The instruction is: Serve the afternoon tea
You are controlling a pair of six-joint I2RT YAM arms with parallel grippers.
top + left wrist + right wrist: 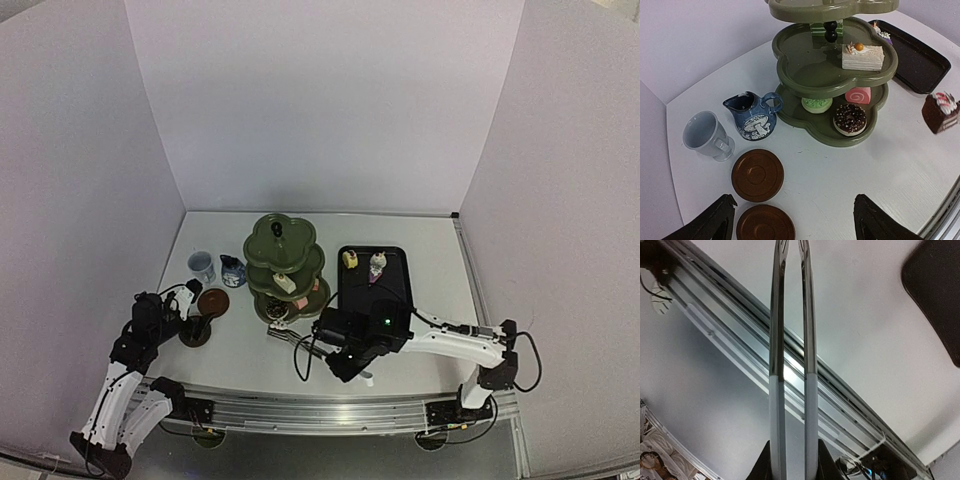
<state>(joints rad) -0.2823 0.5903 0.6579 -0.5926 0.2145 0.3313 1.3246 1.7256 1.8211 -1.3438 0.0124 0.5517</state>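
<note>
The dark green three-tier stand (pixel 285 262) (pixel 832 75) carries several small pastries, among them a white cake slice (pixel 862 56) and a chocolate doughnut (pixel 850 119). To its left are the pale blue cup (pixel 705 135) and the dark blue jug (pixel 754 116). Two brown saucers (pixel 757 175) (pixel 765 225) lie in front of them. My left gripper (pixel 794 200) (pixel 188 312) hangs open over the nearer saucer. The right gripper (pixel 793 455) (pixel 320 338) is shut on metal tongs (pixel 776 340) (pixel 283 336). A chocolate cake slice (pixel 939 111) hangs at the tongs' end; their tips are out of frame.
A black rectangular tray (pixel 375 278) (pixel 920 55) right of the stand holds two small pastries (pixel 350 259) (pixel 377 265). The aluminium rail (pixel 330 408) runs along the table's near edge, and white walls close in the left, back and right.
</note>
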